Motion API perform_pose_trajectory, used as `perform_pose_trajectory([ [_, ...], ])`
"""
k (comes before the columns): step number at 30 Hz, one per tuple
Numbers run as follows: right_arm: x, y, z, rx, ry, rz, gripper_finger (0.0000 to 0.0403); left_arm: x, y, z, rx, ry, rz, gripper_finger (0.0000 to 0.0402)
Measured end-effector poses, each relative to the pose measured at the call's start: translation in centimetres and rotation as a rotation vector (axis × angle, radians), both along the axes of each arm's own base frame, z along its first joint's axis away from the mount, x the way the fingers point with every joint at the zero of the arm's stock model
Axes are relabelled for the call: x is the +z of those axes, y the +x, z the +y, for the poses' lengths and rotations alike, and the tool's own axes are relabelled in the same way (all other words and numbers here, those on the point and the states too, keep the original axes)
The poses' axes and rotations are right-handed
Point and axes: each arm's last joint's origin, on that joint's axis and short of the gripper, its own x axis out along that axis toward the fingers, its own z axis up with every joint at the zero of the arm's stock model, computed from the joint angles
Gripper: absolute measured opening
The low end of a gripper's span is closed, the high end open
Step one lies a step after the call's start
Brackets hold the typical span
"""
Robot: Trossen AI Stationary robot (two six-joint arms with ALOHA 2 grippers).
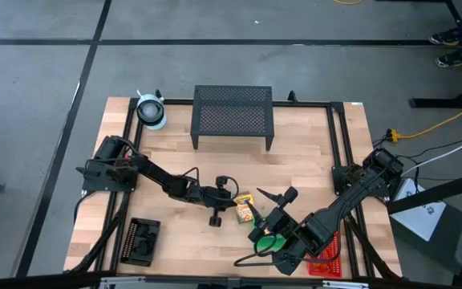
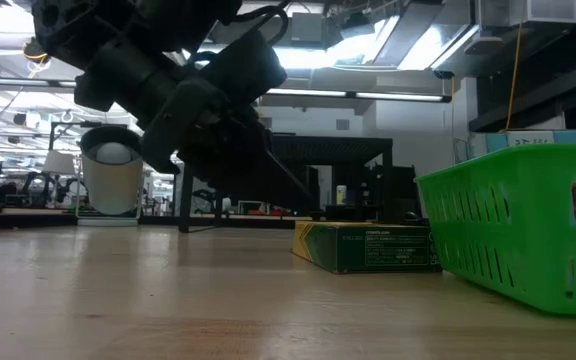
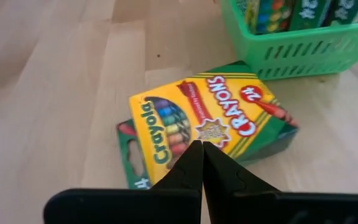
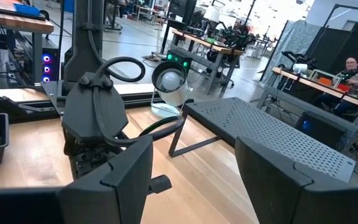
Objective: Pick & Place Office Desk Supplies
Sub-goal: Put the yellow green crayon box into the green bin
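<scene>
- Where the green tray [image 3: 291, 53] sits at the table's front, right of centre, it holds upright card boxes [image 3: 309, 11] and a crayon picture pack; their print is too cropped to read.
- Crayon box [image 3: 210, 118] lies flat on the table just beside the green tray, apart from it; face reads "Crayola", "CRAYONS", "24".
- Second green-edged box [image 3: 132, 162] lies partly under it.
- Left gripper [image 3: 202, 163] hovers over the crayon box, fingers pressed together, holding nothing.
- Right gripper [image 4: 191, 168] is above the green tray, fingers spread wide, empty.
- Black tray [image 1: 141, 241] at front left holds small dark bits.
- Red tray [image 1: 327, 258] at front right; contents hidden by the arm.
</scene>
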Motion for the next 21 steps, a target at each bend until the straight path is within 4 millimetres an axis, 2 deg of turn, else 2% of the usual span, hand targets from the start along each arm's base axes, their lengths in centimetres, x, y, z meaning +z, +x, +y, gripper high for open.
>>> perform_pose_trajectory([
  [8,0.0,0.0,0.0,0.006,0.007,0.006,0.0229,-0.3,-0.1,0.1,-0.012,-0.014,0.033,0.0002],
  [13,0.0,0.0,0.0,0.006,0.007,0.006,0.0229,-0.2,0.1,0.8,0.004,-0.032,0.034,0.0002],
  [21,0.0,0.0,0.0,0.006,0.006,0.006,0.0229,1.0,1.0,0.2,-0.065,-0.025,-0.016,0.0002],
])
